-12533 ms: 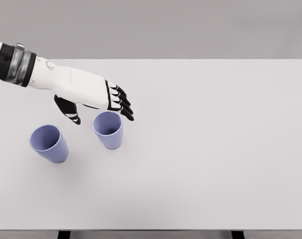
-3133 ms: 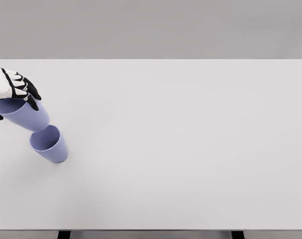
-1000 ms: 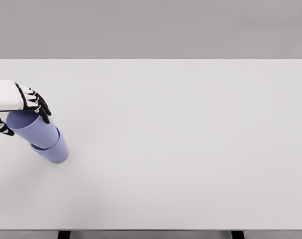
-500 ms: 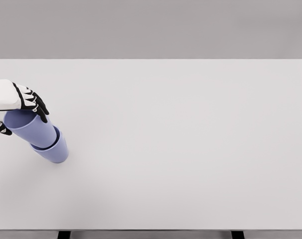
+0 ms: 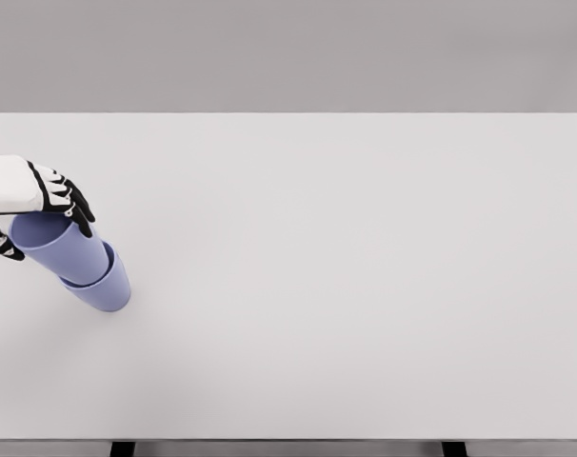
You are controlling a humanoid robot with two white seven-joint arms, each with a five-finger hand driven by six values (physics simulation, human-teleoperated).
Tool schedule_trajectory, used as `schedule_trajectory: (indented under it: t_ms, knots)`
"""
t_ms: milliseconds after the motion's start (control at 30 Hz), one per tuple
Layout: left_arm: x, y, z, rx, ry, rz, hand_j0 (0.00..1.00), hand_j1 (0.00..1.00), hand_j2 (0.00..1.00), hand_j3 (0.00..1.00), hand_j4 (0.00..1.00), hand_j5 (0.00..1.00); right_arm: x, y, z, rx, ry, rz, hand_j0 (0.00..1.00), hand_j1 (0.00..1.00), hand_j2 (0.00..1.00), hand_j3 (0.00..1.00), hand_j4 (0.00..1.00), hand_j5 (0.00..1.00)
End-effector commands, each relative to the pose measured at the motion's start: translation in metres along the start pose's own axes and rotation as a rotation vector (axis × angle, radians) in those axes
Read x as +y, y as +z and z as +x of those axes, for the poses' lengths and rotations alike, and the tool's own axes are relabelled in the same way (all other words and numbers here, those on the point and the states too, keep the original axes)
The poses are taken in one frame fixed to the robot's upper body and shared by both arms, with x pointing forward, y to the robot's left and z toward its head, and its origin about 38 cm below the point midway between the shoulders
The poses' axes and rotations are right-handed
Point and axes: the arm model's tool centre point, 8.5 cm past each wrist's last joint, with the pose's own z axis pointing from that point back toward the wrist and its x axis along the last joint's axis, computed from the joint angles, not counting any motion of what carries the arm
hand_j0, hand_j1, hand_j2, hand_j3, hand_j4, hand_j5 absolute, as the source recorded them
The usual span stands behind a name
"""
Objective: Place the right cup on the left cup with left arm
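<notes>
Lavender plastic describes both cups at the left end of the white table [image 5: 365, 286]. The lower cup [image 5: 109, 288] stands on the tabletop, near the left edge, leaning slightly so that its mouth faces up and to the left. The upper cup [image 5: 58, 244] is seated in it, base inserted into the lower cup's mouth, and tilted to the left along the same axis; most of its wall and its open rim remain exposed above the lower cup's rim.

My left hand [image 5: 27, 195] enters from the left edge of the head view, palm shell white, finger segments black. My fingers [image 5: 69, 202] are curled over the far side of the upper cup's rim, and my thumb [image 5: 1, 244] presses the near side of its wall at the frame edge. The fingers are clamped on the upper cup, close together, with contact at the rim.

Beyond the table's far edge lies a plain grey background.
</notes>
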Motion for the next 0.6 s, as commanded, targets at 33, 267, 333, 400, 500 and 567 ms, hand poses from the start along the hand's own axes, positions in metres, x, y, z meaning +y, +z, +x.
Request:
schedule_trajectory:
  t_ms: [33,267,333,400,500,567]
  knots:
    - [0.0012,0.0004,-0.0001,0.001,0.003,0.005,0.69,0.69,0.69,0.69,0.69,0.69,0.0001,0.0,0.001,-0.002,0.0,0.0,1.0,1.0,1.0,1.0,1.0,1.0]
    - [0.0011,0.0001,0.0002,0.0,0.001,0.004,0.75,0.75,0.75,0.75,0.75,0.75,0.0001,0.0,0.001,-0.002,0.0,0.0,1.0,1.0,1.0,1.0,1.0,1.0]
    - [0.001,0.0001,0.0002,0.001,0.0,0.003,0.79,0.79,0.79,0.79,0.79,0.79,0.0001,0.0,0.001,-0.001,0.0,0.0,1.0,1.0,1.0,1.0,1.0,1.0]
    - [0.0006,-0.0001,0.0002,0.001,0.002,0.003,0.81,0.81,0.81,0.81,0.81,0.81,0.0001,0.0,0.001,-0.002,0.0,0.0,1.0,1.0,1.0,1.0,1.0,1.0]
    - [0.0007,-0.0005,0.001,-0.002,0.0,0.002,0.81,0.81,0.81,0.81,0.81,0.81,0.0001,0.0,0.001,-0.001,0.0,0.0,1.0,1.0,1.0,1.0,1.0,1.0]
    - [0.0015,-0.0002,0.001,-0.001,-0.003,0.003,0.81,0.81,0.81,0.81,0.81,0.81,0.0001,0.0,0.001,-0.002,0.0,0.0,1.0,1.0,1.0,1.0,1.0,1.0]
